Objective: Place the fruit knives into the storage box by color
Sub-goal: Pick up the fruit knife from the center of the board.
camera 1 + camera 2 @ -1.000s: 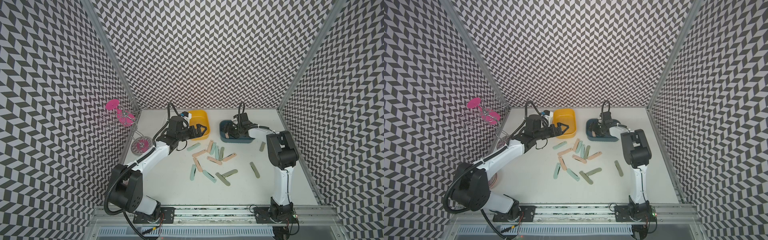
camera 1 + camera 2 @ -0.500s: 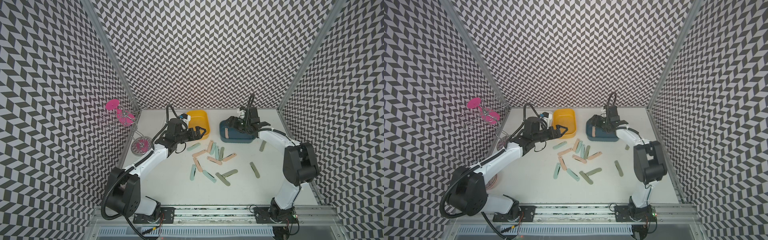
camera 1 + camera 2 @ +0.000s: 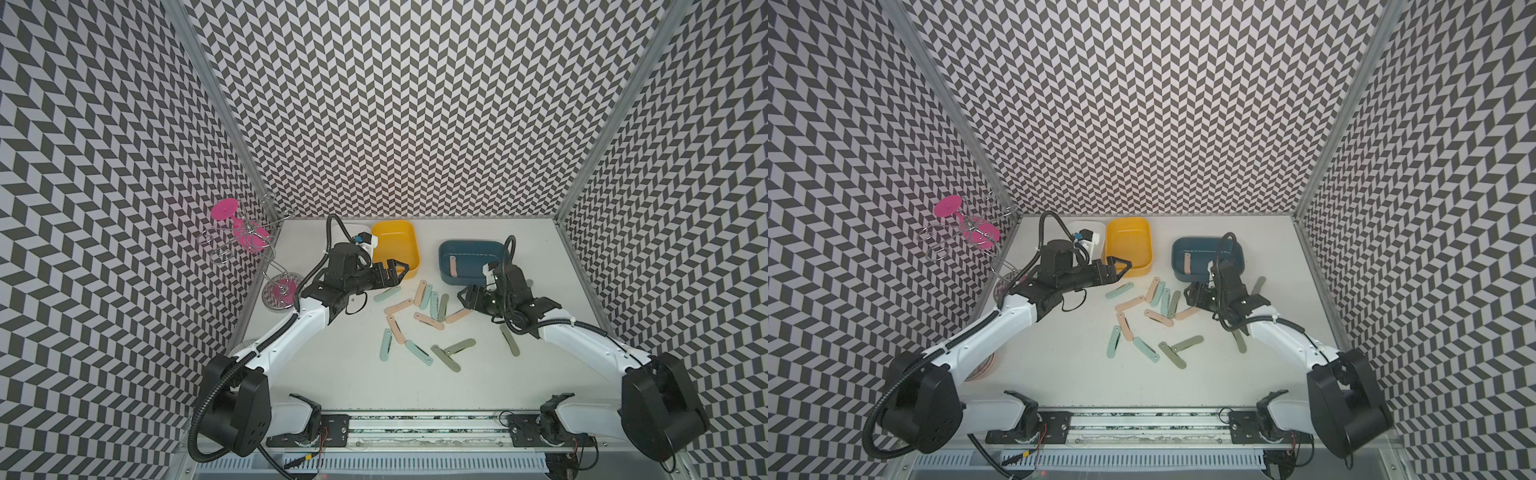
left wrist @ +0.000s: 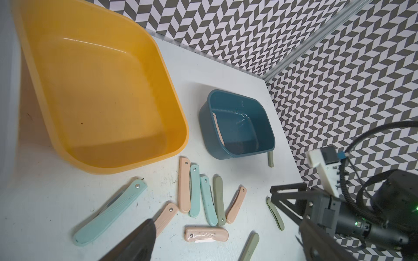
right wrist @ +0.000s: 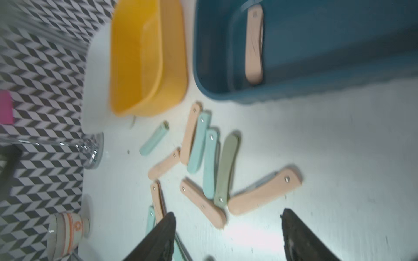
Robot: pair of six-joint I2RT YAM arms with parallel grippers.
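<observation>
while right jaws hang spread and empty by a peach knife (image 5: 264,192), left jaws gape too.

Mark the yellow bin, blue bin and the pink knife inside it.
yellow bin (image 3: 395,245), in a top view, bare floor.
blue bin (image 3: 473,259), in a top view, bare floor.
pink knife (image 3: 453,266), in a top view, mid-handle.

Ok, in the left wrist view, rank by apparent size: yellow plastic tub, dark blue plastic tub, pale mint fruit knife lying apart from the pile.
1. Yellow plastic tub, largest, though nearness to the camera inflates it.
2. Dark blue plastic tub.
3. Pale mint fruit knife.
</observation>
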